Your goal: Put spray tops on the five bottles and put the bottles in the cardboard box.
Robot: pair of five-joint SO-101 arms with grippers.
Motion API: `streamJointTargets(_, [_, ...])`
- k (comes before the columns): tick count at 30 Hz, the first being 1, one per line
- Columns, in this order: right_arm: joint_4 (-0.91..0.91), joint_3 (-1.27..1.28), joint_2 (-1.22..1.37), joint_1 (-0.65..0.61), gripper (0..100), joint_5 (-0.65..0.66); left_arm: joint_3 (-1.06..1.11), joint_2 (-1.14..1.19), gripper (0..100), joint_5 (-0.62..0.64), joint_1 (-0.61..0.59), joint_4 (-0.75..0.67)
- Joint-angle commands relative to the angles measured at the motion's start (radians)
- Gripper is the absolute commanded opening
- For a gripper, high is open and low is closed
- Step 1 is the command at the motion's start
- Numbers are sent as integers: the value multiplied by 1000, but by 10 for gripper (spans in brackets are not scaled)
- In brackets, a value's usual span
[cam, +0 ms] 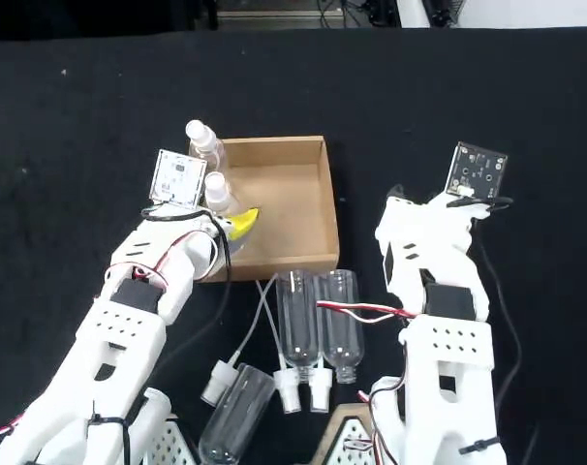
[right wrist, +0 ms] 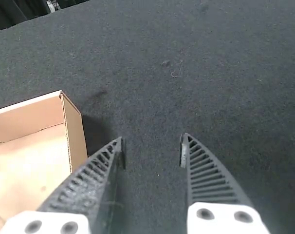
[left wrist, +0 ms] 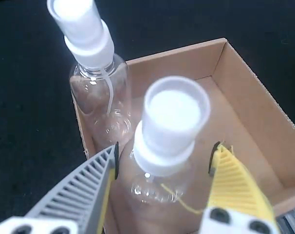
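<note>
Two clear bottles with white spray tops stand in the left side of the cardboard box: one in the far corner, one nearer. My left gripper is open, with its grey and yellow fingers on either side of the nearer bottle and a gap at each side. My right gripper is open and empty over the black table, just right of the box wall. Three uncapped bottles lie in front of the box, with white spray tops beside them.
The box's right half is bare cardboard. The right arm stands to the right of the box and the lying bottles. Thin dip tubes trail from the spray tops toward the box's front wall. Black cloth covers the table.
</note>
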Motion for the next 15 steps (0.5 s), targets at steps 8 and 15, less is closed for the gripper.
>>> streamJointTargets(8, [-29,-5,-24,20,170,12,-125,-127,295,-2,15,163])
streamJointTargets(15, [-29,-5,-24,20,170,12,-183,-178,295,-2,15,420])
